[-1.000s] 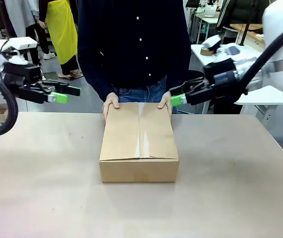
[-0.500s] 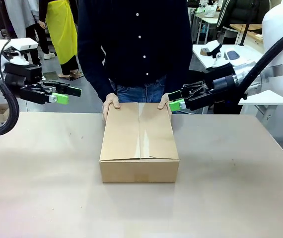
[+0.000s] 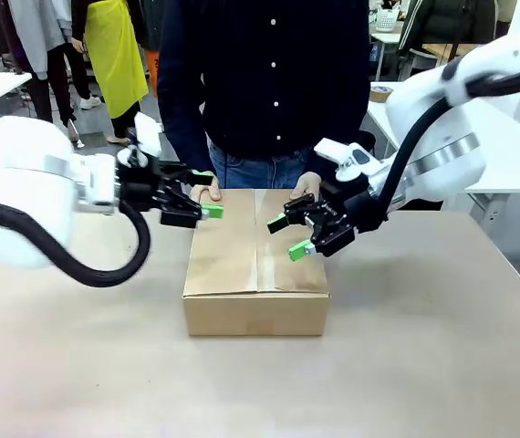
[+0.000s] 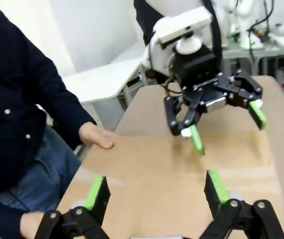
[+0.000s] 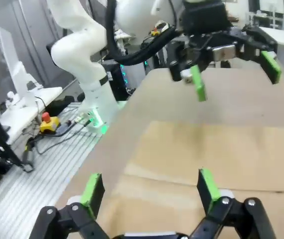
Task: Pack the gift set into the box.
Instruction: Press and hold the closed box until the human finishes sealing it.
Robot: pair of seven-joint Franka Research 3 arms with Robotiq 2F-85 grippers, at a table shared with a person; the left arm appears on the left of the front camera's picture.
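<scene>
The box (image 3: 255,274) sits in the middle of the table with its flaps folded shut and a seam down the top. A person's hands (image 3: 205,192) rest on its far edge. My left gripper (image 3: 208,193) hovers open over the far left part of the lid, next to one hand. My right gripper (image 3: 287,238) hangs open over the lid's right half. In the left wrist view my own gripper (image 4: 157,191) faces the right gripper (image 4: 226,128) across the box top (image 4: 147,169). The right wrist view shows its gripper (image 5: 150,188) above the box (image 5: 207,149). The gift set is out of view.
The tan table (image 3: 424,365) spreads around the box on all sides but the far one. The person (image 3: 260,82) stands close against the far edge. White tables (image 3: 506,137) and other people (image 3: 114,55) stand farther back.
Both arms have swung in from the table's sides to above the box lid, grippers staying open. The person's hands remain on the far edge.
</scene>
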